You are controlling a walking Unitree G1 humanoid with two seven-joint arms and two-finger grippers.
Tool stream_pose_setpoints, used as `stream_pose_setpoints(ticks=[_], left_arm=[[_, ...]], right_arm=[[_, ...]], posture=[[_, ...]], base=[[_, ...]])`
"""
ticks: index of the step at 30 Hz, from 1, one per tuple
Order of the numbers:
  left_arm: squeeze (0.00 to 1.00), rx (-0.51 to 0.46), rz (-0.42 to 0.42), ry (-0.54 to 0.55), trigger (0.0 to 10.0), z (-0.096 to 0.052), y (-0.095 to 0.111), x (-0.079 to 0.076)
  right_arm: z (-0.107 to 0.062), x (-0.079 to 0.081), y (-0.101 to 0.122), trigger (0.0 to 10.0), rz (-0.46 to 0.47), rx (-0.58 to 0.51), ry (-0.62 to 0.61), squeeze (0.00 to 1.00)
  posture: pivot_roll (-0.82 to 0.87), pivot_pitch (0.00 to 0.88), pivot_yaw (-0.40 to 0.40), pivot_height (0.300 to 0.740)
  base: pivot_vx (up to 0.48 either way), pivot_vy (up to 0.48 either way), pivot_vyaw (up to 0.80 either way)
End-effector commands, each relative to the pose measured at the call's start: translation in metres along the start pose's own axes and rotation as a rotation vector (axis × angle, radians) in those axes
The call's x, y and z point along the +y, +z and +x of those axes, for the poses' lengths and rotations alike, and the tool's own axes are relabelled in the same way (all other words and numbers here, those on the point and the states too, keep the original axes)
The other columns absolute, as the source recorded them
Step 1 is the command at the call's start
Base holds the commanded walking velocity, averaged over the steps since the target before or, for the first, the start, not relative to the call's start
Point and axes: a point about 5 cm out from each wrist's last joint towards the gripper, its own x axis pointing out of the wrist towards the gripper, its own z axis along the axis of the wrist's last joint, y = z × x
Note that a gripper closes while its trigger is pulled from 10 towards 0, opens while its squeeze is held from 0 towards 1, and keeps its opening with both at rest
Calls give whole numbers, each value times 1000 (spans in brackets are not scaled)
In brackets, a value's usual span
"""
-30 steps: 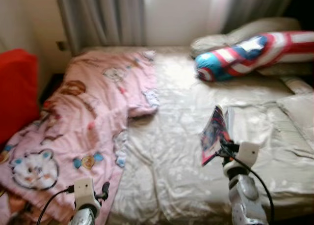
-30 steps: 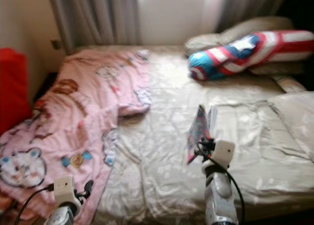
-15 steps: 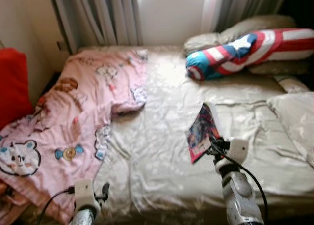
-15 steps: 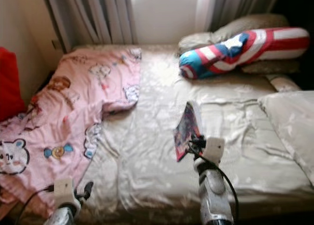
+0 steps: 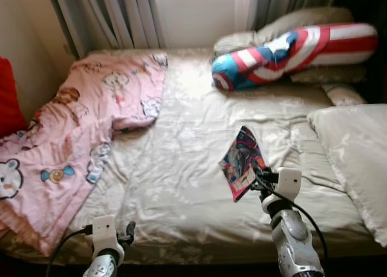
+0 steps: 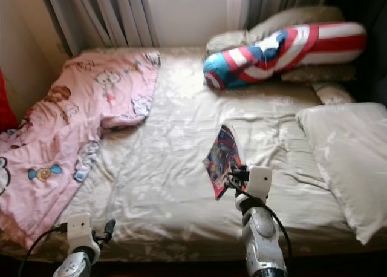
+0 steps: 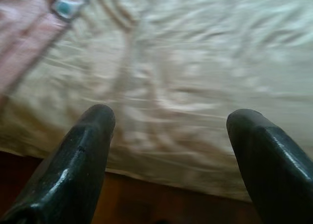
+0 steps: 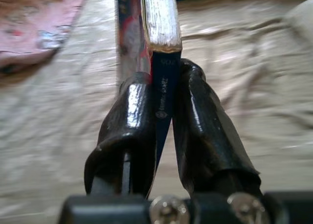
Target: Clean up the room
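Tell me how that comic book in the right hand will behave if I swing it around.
Probably with some weight behind it: the comic book looks thick. The right hand pinches only its spine edge, so the free end may sag or the pages fan open. The cover looks glossy, so it could slip out.

A colourful comic book (image 5: 242, 162), red and blue cover, is held up off the cream bedsheet (image 5: 181, 162), tilted on edge, its spine pinched low; cover artwork is too blurred to read.
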Motion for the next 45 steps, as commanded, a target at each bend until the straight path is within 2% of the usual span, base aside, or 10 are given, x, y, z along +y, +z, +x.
stream_pose_setpoints(ticks=[1, 18, 25, 33, 45], left_arm=[[0, 10, 21, 24, 10000, -2, -2, 11], [0, 1, 12, -4, 10000, -1, -1, 8], [0, 9, 19, -19, 10000, -3, -3, 7], [0, 11, 26, -35, 10000, -4, -4, 5], [0, 7, 32, -41, 10000, -4, -4, 4]], right_arm=[[6, 8, 13, 10000, 20, -64, 17, 0], [7, 6, 13, 10000, 23, -61, 5, 0], [7, 2, 8, 10000, -9, -23, -29, 0], [6, -5, 2, 10000, -30, 20, -75, 0], [6, -5, 3, 10000, -28, 17, -82, 0]], posture=[[-65, 62, 12, 740], [-68, 42, 17, 740], [-65, 33, 17, 740], [-63, 32, 18, 740], [-63, 45, 16, 740]], base=[[0, -341, 0], [0, -37, 0], [0, 0, 0], [284, 0, 0], [311, 0, 0]])
